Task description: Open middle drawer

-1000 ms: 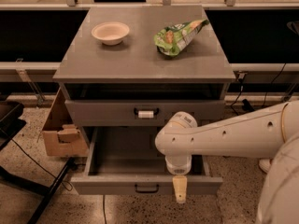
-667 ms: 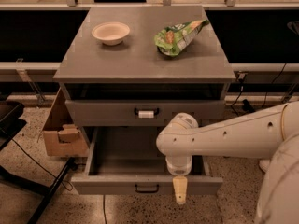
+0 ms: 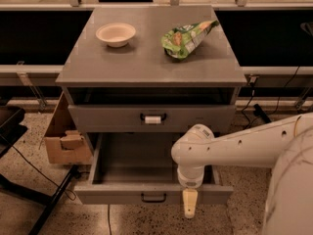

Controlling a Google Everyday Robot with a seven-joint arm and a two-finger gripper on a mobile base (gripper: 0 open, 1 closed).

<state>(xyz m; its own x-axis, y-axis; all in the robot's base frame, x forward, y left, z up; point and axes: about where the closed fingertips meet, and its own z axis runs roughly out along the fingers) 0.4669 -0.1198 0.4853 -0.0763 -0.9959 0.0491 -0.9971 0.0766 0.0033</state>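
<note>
One stray push from my jaws, gap I cannot tell, hanging just before the open middle drawer (image 3: 117, 194), could reshut it.

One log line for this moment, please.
middle drawer: pulled out | gripper: at its front, right of handle | cabinet top: bowl, green bag

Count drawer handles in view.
2: a white-tagged handle on the upper drawer; a plain handle on the pulled-out drawer, beside the gripper. More may be hidden below.
</note>
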